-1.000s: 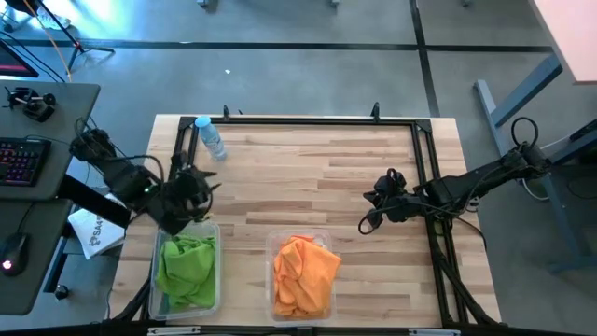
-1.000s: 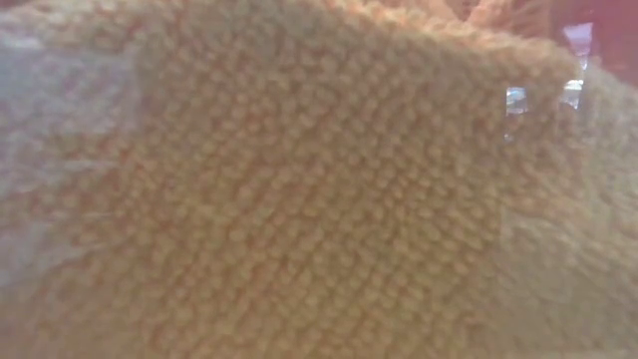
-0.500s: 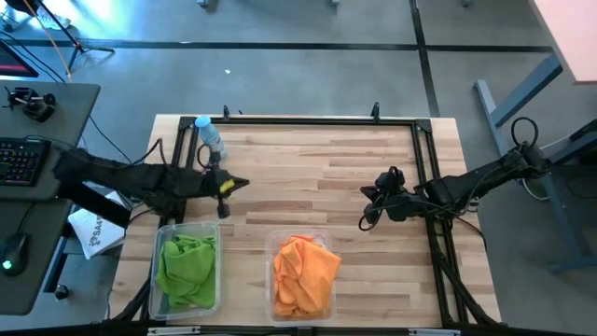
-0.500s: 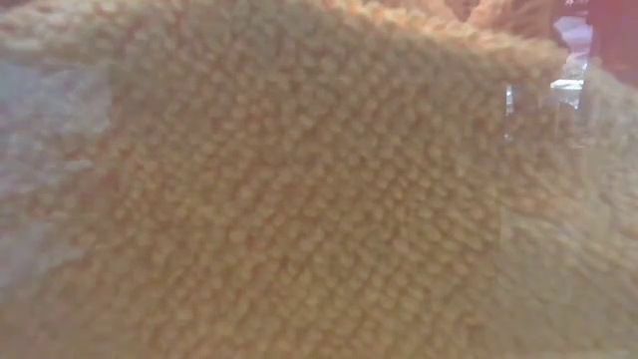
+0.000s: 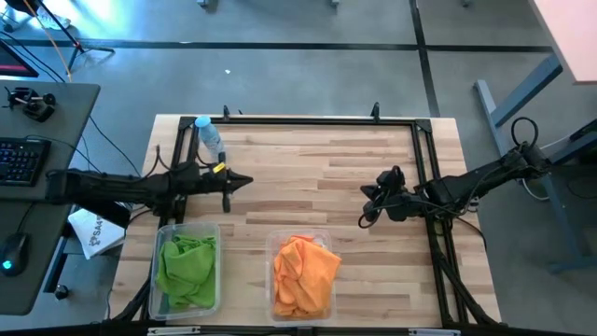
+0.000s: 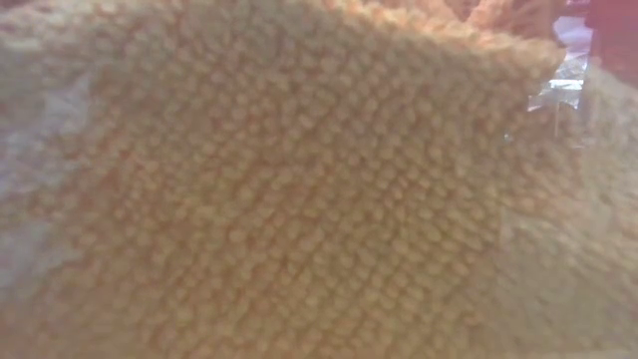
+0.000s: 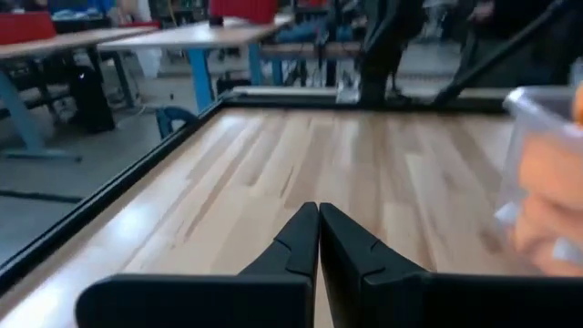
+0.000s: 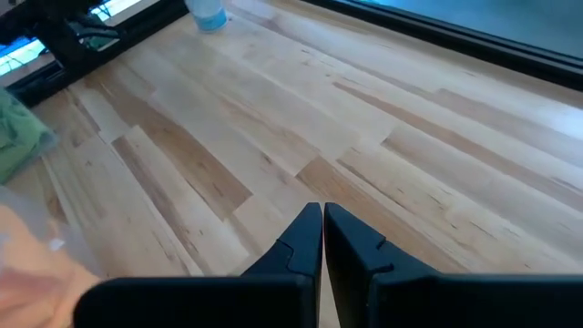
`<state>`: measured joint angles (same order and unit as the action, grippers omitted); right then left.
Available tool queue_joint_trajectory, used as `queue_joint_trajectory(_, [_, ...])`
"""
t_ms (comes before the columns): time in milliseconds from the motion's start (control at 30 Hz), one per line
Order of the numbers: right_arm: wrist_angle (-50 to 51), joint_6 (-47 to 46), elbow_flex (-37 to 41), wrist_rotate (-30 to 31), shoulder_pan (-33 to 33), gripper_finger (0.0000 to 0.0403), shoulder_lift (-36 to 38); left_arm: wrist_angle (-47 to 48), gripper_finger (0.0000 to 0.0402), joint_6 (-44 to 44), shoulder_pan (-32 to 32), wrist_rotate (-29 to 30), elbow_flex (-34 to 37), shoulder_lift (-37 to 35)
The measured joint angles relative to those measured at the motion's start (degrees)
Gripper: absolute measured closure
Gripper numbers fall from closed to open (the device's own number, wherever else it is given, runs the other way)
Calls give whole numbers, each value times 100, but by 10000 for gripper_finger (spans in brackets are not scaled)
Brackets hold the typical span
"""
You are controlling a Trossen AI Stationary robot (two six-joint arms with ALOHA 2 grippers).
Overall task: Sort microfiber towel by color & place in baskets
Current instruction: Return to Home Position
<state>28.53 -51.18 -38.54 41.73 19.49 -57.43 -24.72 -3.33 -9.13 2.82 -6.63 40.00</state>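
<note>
Left claw (image 5: 241, 182): fingers pressed together in its own wrist cam (image 7: 319, 210), nothing held. It hangs over the worktop (image 5: 317, 168) near the left edge, between the water bottle (image 5: 211, 138) and the left tub (image 5: 159, 233). A sec ago it was right above that tub; since then the arm has swung out & flattened along the left side, so the last drop is done and this reads to me as the pull-back to home.

Right claw (image 5: 369, 215): also shut tight & empty per its wrist cam (image 8: 322, 210), parked over the right half of the worktop. No move on it across the last sec.

Task things: green towels (image 5: 187, 271) piled in the left tub, at the left end of the edge where the low cam sits. Orange towels (image 5: 303, 271) piled in the right tub (image 5: 272, 245), mid that same edge. No loose cloth on the boards in the high view, so I judge sorting finished; only parking the arms is left.

View diffs:
- High cam gives both piles & both arms at once.
- Low cam is filled w/ orange nubby cloth (image 6: 299, 199). Prob the orange pile pressed against the tub wall right at the lens, but I can't be sure, and it shows no arms.
- Left wrist cam catches the orange tub's clear wall (image 7: 537, 155) off to one side.
- Right wrist cam picks up a sliver of green (image 8: 18, 137) and the bottle (image 8: 208, 13) across bare boards.
</note>
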Motion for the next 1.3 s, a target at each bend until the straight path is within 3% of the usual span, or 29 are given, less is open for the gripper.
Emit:
queue_joint_trajectory(67, [-2, 2, 0, 50, -2, 391, 0, -282, 401, 146, -23, -128, 185, -9])
queue_joint_trajectory(367, [-6, 0, 0, 131, 0, 391, 0, 80, 401, 872, 161, -448, 295, -271])
queue_joint_trajectory(733, [96, 17, 0, 126, -1, 391, 0, 1125, 401, 1318, 966, 492, 295, -1445])
queue_joint_trajectory(933, [210, 17, 0, 123, 0, 391, 0, 2045, 401, 1386, 1317, 525, 296, -2247])
queue_joint_trajectory(1300, [210, 20, 0, 116, 0, 391, 0, 2741, 401, 1523, 1774, 830, 298, -3394])
